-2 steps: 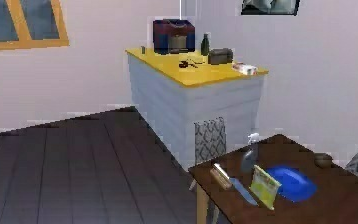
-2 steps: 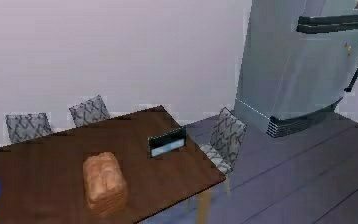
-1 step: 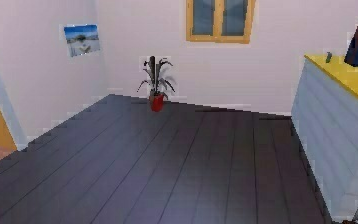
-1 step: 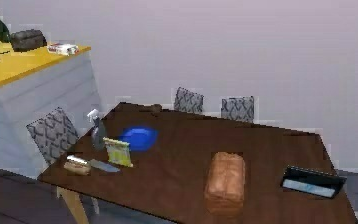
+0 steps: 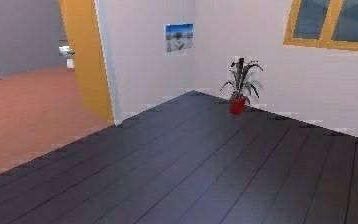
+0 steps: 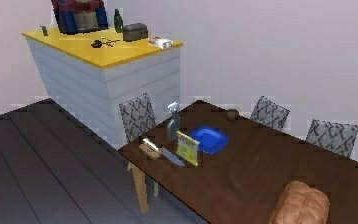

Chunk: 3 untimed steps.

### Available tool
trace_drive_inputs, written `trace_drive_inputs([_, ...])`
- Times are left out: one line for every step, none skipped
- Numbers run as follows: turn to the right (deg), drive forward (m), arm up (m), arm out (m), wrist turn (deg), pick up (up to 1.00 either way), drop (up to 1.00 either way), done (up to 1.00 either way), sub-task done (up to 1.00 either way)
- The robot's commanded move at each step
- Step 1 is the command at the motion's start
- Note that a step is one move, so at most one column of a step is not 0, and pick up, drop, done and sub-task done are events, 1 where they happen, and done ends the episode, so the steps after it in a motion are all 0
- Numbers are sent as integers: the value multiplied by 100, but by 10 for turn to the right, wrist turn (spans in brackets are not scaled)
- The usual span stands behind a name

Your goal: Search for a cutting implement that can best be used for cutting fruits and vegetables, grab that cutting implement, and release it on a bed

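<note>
- Of the tool, neither its state nor any load can be told from these views.
- A dark brown wooden dining table [image 6: 257, 175] stands in the arm side view's lower right on a floor of dark planks [image 6: 47, 165]. Three chairs with grey patterned backs [image 6: 270, 112] are drawn up along its far side and left end.
- Near the table's left corner a slim grey blade-like thing [image 6: 171, 155] lies flat on the wood, just beside a short pale block [image 6: 149, 148]. Whether it is the cutting implement sought cannot be told.
- Close by stand a yellow-green box [image 6: 189, 149], a blue dish [image 6: 213, 140] and a tall grey bottle-like thing [image 6: 173, 121]. A small dark cup [image 6: 232, 113] sits near the far edge, and a brown loaf-shaped lump [image 6: 299, 205] lies at the near edge.
- Behind, a second table with white panelled sides and a yellow top [image 6: 97, 55] carries a green bottle [image 6: 117, 19], a dark boxy appliance [image 6: 135, 32] and a white thing [image 6: 161, 42].
- In the forward view the plank floor runs to a pale-walled corner with a dark grey plant in a red pot [image 5: 239, 90]. Also there are a small framed picture [image 5: 179, 37], a yellow-framed window [image 5: 332, 22] and a yellow door [image 5: 85, 60] beside a reddish floor [image 5: 27, 115].
</note>
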Motion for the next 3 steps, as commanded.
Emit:
trace_drive_inputs([0, 0, 50, 0, 0, 0, 0, 0, 0])
trace_drive_inputs([0, 0, 22, 0, 0, 0, 0, 0, 0])
trace_drive_inputs([0, 0, 0, 46, 0, 0, 0, 0, 0])
